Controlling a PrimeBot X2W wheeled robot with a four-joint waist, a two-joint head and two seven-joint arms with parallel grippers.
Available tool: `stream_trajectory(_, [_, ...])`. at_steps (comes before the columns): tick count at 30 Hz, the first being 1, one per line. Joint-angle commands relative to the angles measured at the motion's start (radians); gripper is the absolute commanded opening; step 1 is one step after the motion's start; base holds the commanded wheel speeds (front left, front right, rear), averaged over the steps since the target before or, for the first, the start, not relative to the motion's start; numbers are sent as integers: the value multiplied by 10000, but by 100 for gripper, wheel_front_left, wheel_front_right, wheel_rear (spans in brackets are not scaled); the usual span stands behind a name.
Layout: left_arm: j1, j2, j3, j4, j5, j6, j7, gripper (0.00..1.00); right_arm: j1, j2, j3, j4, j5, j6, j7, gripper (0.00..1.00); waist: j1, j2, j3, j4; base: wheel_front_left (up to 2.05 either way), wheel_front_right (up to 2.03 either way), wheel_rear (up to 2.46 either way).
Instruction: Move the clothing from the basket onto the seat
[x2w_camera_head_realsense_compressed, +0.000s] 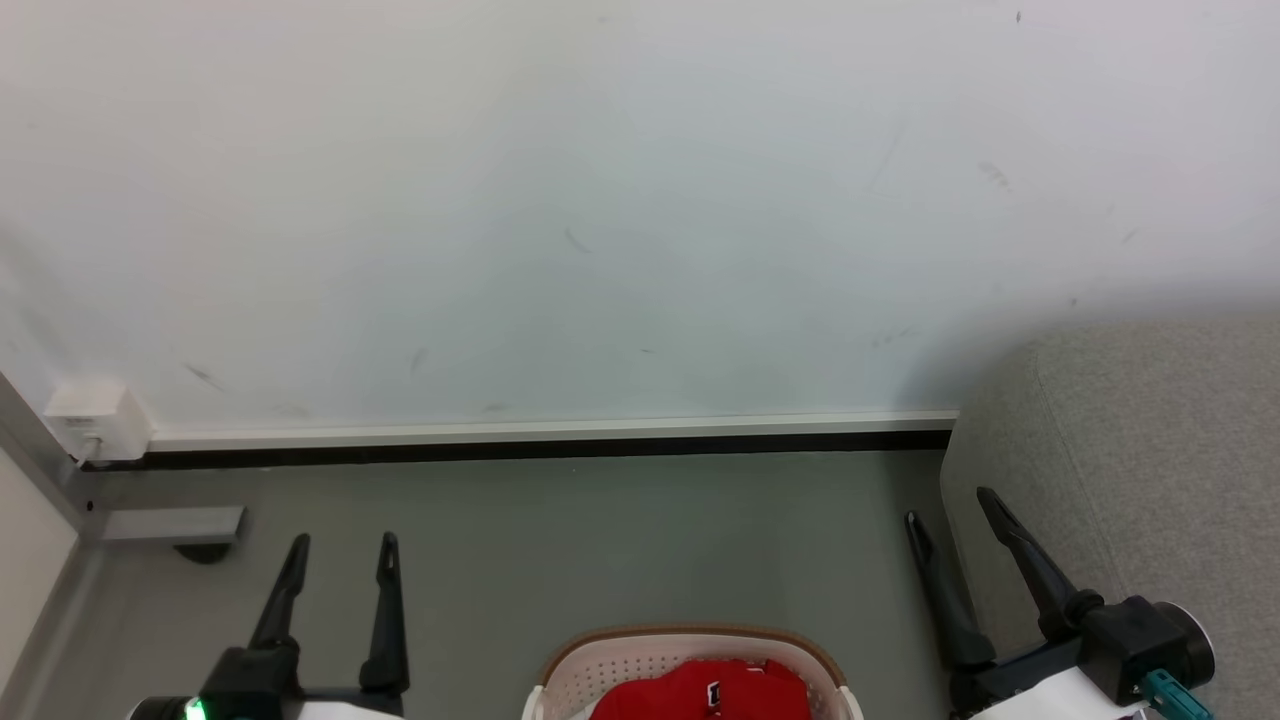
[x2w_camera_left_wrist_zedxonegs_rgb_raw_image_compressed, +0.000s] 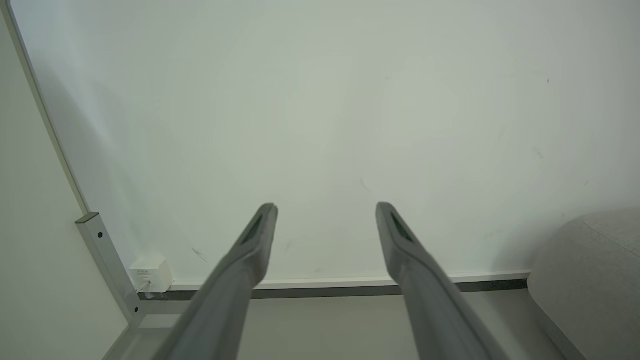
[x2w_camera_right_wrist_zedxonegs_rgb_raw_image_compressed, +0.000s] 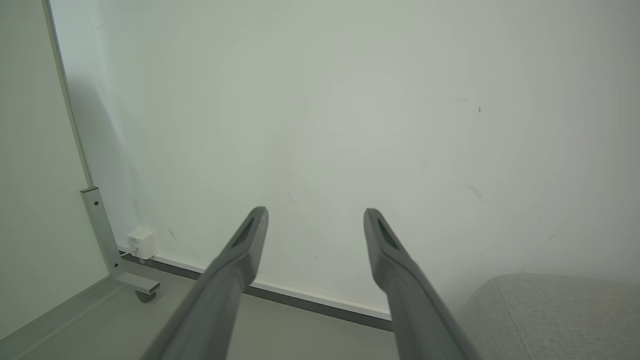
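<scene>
While both tools stand empty, I judge the task to be at its start: the clothing, red with a small white-and-dark mark, lies heaped inside the basket. The basket sits on the floor at the bottom edge of the head view, between the two tools, with only its far rim and perforated wall visible. The left tool has its fingers spread wide and holds nothing. The right tool is likewise spread and empty, and its fingers overlap the rounded corner of the seat in the head view; I cannot tell whether they touch it. The seat stands to the right, against the wall. Several faults are possible from here. Most of the basket is cut off by the frame, so a descent without first tilting the head down would be half blind. A finger could strike the brown rim or snag a hole and drag or tip the basket, which looks light. A shallow pinch on one fold could let the garment slip during the carry. A careless sweep of the right arm could scrape the upholstery.
</scene>
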Motion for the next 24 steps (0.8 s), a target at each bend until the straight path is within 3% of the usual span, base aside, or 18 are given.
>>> stream_trajectory(1, [92, -11, 45, -8, -29, -8, -7, 100, -79, 1, -31, 20, 17, -24, -33, 100, 0, 0, 0, -10, 0, 0, 0])
stream_trajectory(24, [-277, -134, -14, -88, -128, -205, -7, 100, -403, -149, -542, -261, -16, -24, -16, 100, 0, 0, 628, -590, 0, 0, 0])
